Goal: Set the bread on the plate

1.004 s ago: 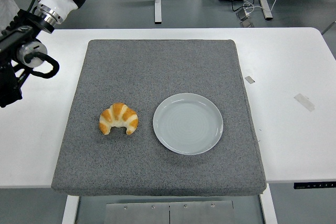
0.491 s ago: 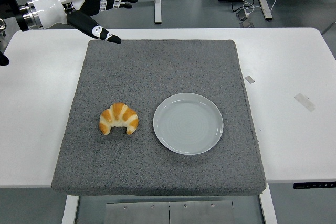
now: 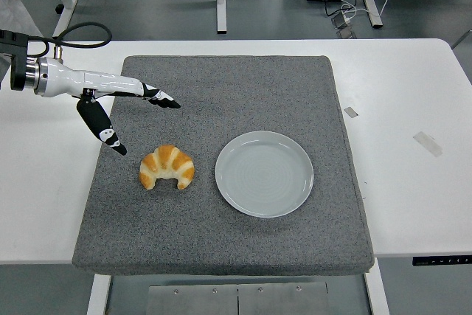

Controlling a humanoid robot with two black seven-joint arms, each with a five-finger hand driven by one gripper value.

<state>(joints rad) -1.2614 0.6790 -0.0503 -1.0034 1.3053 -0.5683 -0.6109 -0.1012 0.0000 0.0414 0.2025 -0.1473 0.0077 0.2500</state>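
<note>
On white table (image 3: 413, 94), grey mat (image 3: 221, 108).

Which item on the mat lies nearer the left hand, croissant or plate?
The croissant. It lies just below and right of the open left hand, while the empty plate sits farther right on the mat.

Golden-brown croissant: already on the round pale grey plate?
No, the golden-brown croissant lies on the grey mat, left of the empty round pale grey plate.
</note>
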